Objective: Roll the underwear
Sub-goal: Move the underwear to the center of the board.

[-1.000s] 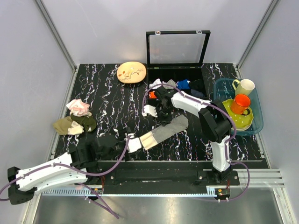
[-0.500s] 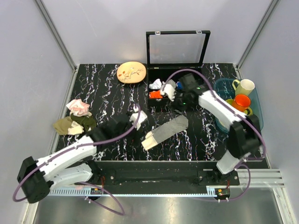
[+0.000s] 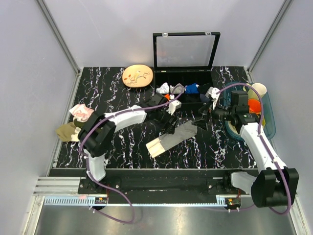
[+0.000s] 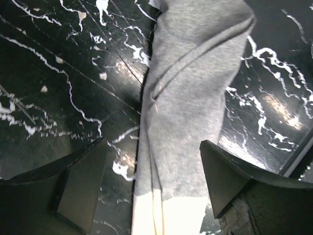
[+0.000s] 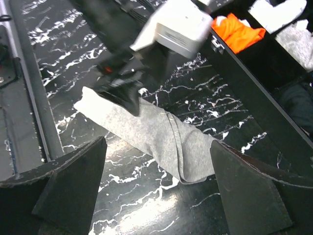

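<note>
**Top external view: strip is laid out, rolling not yet begun**

The underwear [image 3: 178,135] lies flat on the counter [image 3: 107,88] as one long narrow strip. It runs on a slant, with its cream end toward the near edge and its grey end pointing at the organizer box [image 3: 205,100]. You see no curl at either end, so I judge the folding into a strip done and the whole roll left to do.

Your left end effector [image 3: 169,126] reaches across from the left and hangs over the strip's near half. In the left wrist view it [image 4: 151,181] is spread wide, one finger on each side of the cloth [image 4: 190,98], with the cream edge between them at the bottom of the picture. It holds nothing. Whether the tips touch the counter cannot be told.

Your right end effector [image 3: 203,116] sits by the grey end. The right wrist view shows it [image 5: 156,147] also spread wide and empty, with the grey end [image 5: 161,137] lying between and below its fingers.

What remains, by my reading:
- Take one end of the strip, most likely the cream one.
- Turn it over on itself along the full length.
- Keep the far end pinned so the strip does not slide.
</note>
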Tool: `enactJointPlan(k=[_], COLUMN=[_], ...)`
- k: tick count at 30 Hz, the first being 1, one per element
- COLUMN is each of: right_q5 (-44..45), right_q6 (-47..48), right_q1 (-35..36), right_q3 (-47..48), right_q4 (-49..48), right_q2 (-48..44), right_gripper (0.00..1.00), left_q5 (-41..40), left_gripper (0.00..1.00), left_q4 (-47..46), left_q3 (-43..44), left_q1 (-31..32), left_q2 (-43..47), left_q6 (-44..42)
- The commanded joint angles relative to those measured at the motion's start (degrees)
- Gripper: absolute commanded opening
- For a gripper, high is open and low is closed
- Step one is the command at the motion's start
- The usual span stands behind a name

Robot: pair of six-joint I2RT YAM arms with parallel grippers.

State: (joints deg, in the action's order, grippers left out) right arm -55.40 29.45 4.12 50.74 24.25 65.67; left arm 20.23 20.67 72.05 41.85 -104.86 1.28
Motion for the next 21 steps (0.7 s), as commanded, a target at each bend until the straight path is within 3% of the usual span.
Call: enactJointPlan(k=[1, 8, 15, 18, 21], right_q5=[-8.3, -8.7, -9.1, -9.3, -9.8], right_q6=[-2.7, -1.6, -0.9, -0.7, -0.3], right_q1=[-1.2, -1.5, -1.6, -1.7, -1.7], right_q3=[0.6, 0.7, 0.6, 0.8, 0.8], right_q4=[-3.1, -2.1, -1.5, -1.1, -0.8], right_q2=[-0.7, -0.5, -0.1, 0.1, 0.3], right_gripper=[0.97, 0.96, 0.95, 0.95, 0.94], left_q5=[3.3, 9.2, 15.6, 16.2, 13.3], left_gripper=[0.78, 0.69, 0.51, 0.40, 0.17], left_q4=[3.8, 5.0, 3.9, 2.1, -1.3], left_q3=[7.2, 10.2, 9.7, 8.0, 4.8], left_q1=[-0.9, -1.1, -1.1, -1.1, -1.6], left_q2=[-5.9, -11.7, -14.0, -13.9, -11.8], left_q6=[-2.6, -3.8, -1.7, 0.9, 5.4])
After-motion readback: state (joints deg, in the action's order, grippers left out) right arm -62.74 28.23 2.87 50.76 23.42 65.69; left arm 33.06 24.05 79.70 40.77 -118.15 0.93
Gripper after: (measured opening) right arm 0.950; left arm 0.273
